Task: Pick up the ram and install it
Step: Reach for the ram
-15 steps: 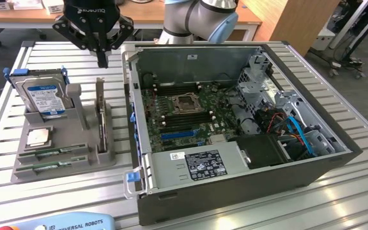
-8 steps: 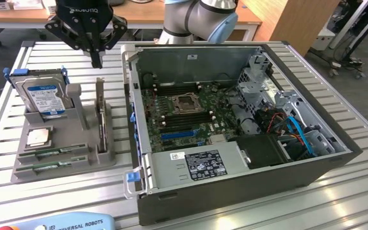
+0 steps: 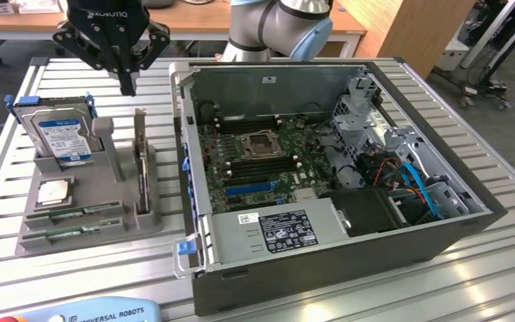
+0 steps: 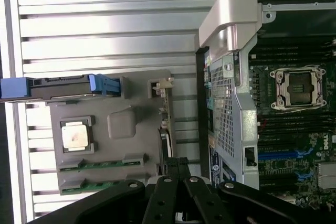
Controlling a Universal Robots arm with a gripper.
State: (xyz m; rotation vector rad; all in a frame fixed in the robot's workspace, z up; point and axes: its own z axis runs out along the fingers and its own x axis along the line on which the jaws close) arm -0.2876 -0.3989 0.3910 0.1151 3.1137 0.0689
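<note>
Exterior view, near edge first. The ram [image 3: 65, 233] stands on its long edge in the nearest slot of the grey holder [image 3: 119, 194]. A second stick [image 3: 78, 212] sits in the slot just behind. Both are sunk, with a thin green strip of upper edge standing proud.

Judgement: a light, stiff, thin board, brittle if twisted. Chips and lower contacts are best left unpinched. The best hold looks to be mid-length on the upper edge, across the flat faces. The slot walls leave little side room.

Further back on the holder are a processor chip [image 3: 53, 193], an upright expansion card [image 3: 139, 154] and a hard drive [image 3: 61, 131]. The pincer [image 3: 129, 87] hangs above the holder's far end, jaws pressed together, empty, well apart from the ram.

In the wrist view the ram [image 4: 92, 186] lies just beside the pincer [image 4: 177, 169].

Room: bare worktop [image 3: 88, 275] lies around the holder, with free air above. The case wall [image 3: 188, 154] stands between holder and motherboard [image 3: 239, 178]. Memory slots [image 3: 239, 123] flank the socket [image 3: 262, 143].
</note>
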